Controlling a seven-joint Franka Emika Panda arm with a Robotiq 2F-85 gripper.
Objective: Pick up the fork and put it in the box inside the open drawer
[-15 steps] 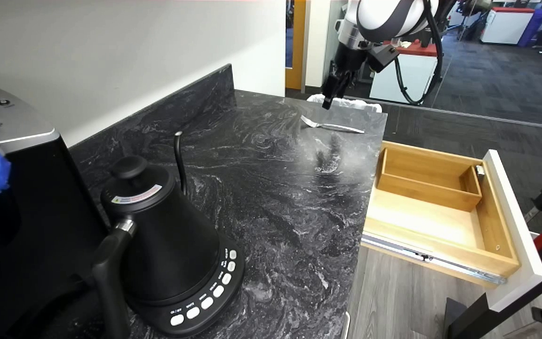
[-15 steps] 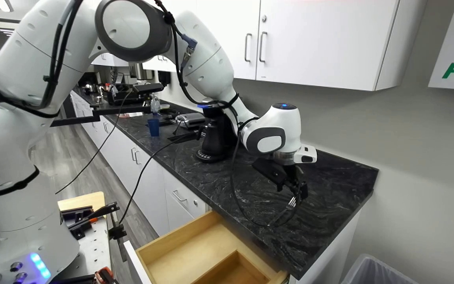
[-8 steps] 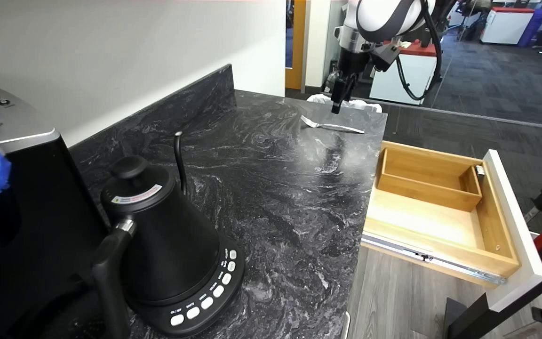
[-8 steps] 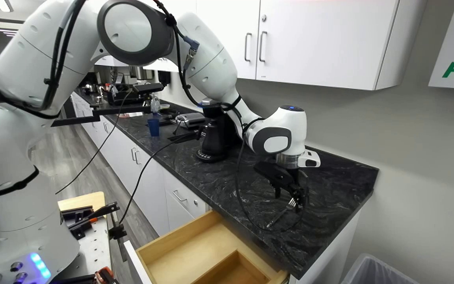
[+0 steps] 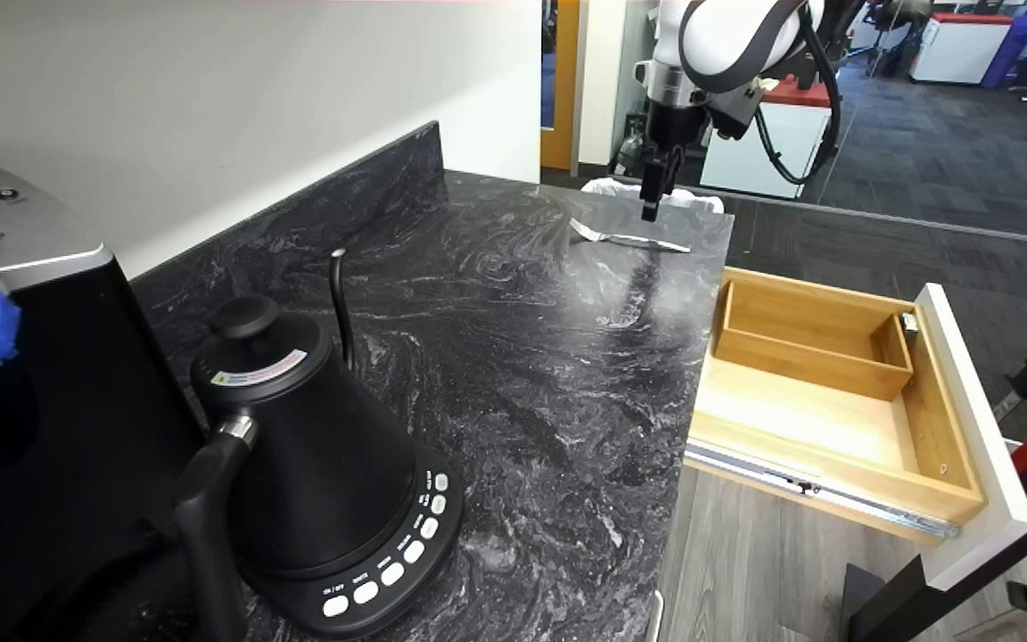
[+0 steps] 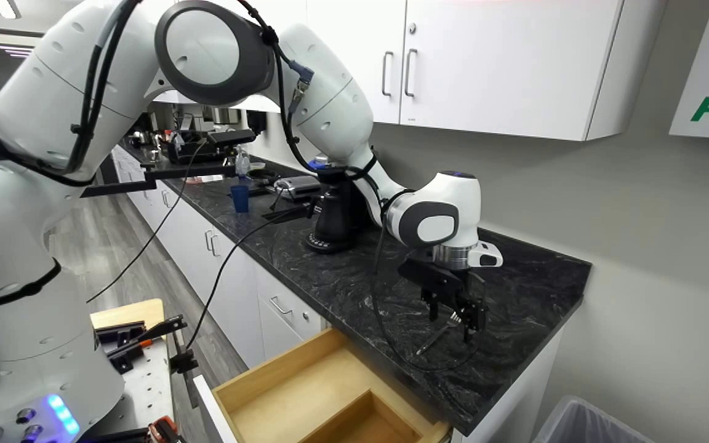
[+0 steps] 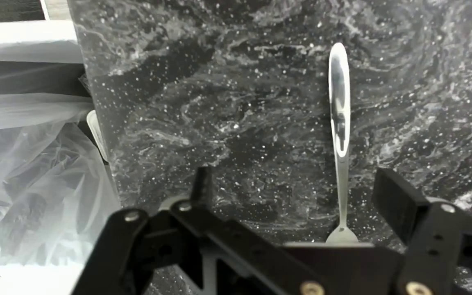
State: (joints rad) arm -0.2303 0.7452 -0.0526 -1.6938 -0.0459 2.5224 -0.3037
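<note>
The silver fork (image 5: 634,238) lies flat on the dark counter near its end; it also shows in an exterior view (image 6: 432,341) and in the wrist view (image 7: 339,119). My gripper (image 7: 296,189) is open and empty above it. In the wrist view the fork's neck lies between the fingers, nearer the right one; its tines are hidden behind the gripper body. The gripper also shows in both exterior views (image 5: 650,212) (image 6: 451,326). The pale wooden box (image 5: 808,364) sits inside the open drawer (image 5: 799,410); both also show, partly cut off, in an exterior view, the box (image 6: 385,418) and drawer (image 6: 287,394).
A black kettle (image 5: 308,464) stands on the counter (image 5: 522,383). A bin with a clear liner (image 7: 35,184) stands beyond the counter's end. White cabinets (image 6: 484,61) hang above. A cable (image 6: 374,295) loops down beside the gripper.
The gripper has moved slightly to the right in one exterior view, come lower, and turned more upright. The fork, box and drawer have not moved.
</note>
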